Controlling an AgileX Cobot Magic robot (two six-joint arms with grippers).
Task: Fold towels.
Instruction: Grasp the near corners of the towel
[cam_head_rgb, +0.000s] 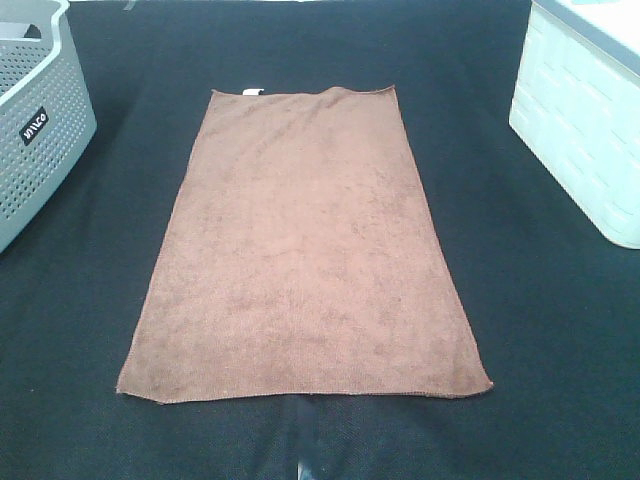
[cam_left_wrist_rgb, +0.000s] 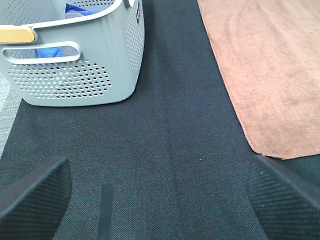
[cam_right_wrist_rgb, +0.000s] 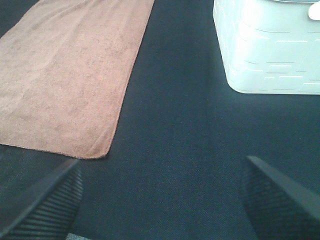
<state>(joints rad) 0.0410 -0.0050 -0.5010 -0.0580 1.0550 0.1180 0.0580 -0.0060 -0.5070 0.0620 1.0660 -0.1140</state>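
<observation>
Laundry basket (cam_head_rgb: 40, 120): grey and perforated, at the far left of the black tabletop (cam_head_rgb: 560, 340).
Left gripper (cam_left_wrist_rgb: 160, 200): fingers (cam_left_wrist_rgb: 35, 200) spread wide and empty, over the tabletop just left of the towel's near-left corner.
Towel (cam_head_rgb: 300, 250): reddish-brown terry, spread flat at centre, with a white tag (cam_head_rgb: 252, 92) on its far edge.
Handling: probably light, limp and slightly grippy. Pinch the two near corners and the rest should drape and follow.
Right gripper (cam_right_wrist_rgb: 162, 200): fingers apart and holding nothing, just right of the near-right corner.
White bin (cam_head_rgb: 585, 110): far right.
</observation>
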